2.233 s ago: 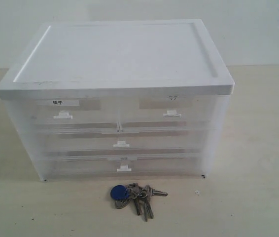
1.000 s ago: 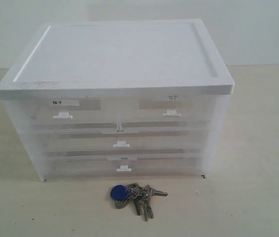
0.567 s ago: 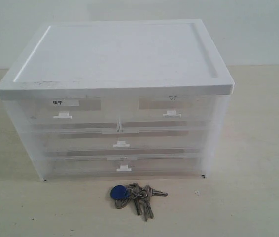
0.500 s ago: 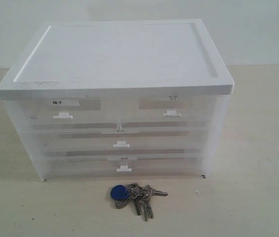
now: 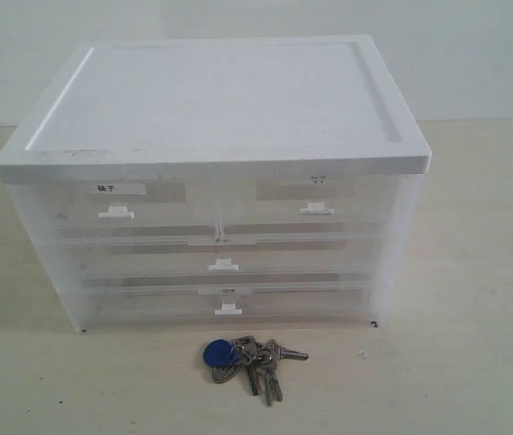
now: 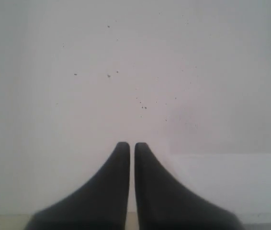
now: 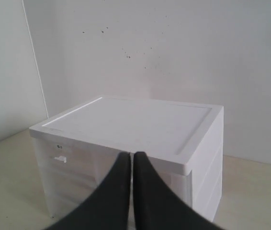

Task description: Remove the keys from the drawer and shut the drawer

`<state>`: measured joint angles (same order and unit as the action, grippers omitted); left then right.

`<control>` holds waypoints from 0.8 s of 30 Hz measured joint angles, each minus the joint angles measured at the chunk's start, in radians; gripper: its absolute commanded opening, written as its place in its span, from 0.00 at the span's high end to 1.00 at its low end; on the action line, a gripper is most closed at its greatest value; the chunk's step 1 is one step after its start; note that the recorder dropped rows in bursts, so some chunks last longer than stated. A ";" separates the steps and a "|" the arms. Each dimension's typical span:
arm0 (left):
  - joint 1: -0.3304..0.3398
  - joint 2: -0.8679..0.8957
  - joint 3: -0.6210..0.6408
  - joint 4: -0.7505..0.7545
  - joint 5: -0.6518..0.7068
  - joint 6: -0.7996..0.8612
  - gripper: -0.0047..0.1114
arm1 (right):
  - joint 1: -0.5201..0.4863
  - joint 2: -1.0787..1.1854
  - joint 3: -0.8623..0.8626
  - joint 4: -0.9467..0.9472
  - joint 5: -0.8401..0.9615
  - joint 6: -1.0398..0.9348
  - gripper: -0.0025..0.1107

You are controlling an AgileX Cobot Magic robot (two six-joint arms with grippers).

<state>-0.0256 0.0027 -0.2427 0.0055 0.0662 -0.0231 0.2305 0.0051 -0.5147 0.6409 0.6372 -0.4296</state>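
While the keys (image 5: 243,361) lie on the table (image 5: 474,362) before the cabinet (image 5: 220,100), its drawer (image 5: 315,207) sits pushed in; left gripper (image 6: 131,146) and right gripper (image 7: 132,155) are both pinched together, empty.

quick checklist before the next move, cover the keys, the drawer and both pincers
1. keys out of the drawer, lying on the table in front of the cabinet: ok
2. drawer pushed in, front level with the drawer beside it: ok
3. left pincer shut, nothing between its tips: ok
4. right pincer shut, nothing between its tips: ok
5. No arm over the cabinet in the exterior view: ok
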 measured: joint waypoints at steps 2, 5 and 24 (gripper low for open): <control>0.000 0.000 0.055 0.038 -0.046 -0.038 0.92 | 0.000 0.000 0.000 0.000 0.000 0.000 0.98; 0.004 0.000 0.144 0.061 -0.087 -0.043 0.92 | 0.000 0.000 0.000 0.000 0.000 0.000 0.98; 0.107 0.000 0.239 0.069 0.050 -0.011 0.92 | 0.000 0.000 0.000 0.000 0.005 0.000 0.98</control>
<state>0.0818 0.0027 -0.0036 0.0748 0.1161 -0.0337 0.2305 0.0051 -0.5147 0.6409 0.6419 -0.4296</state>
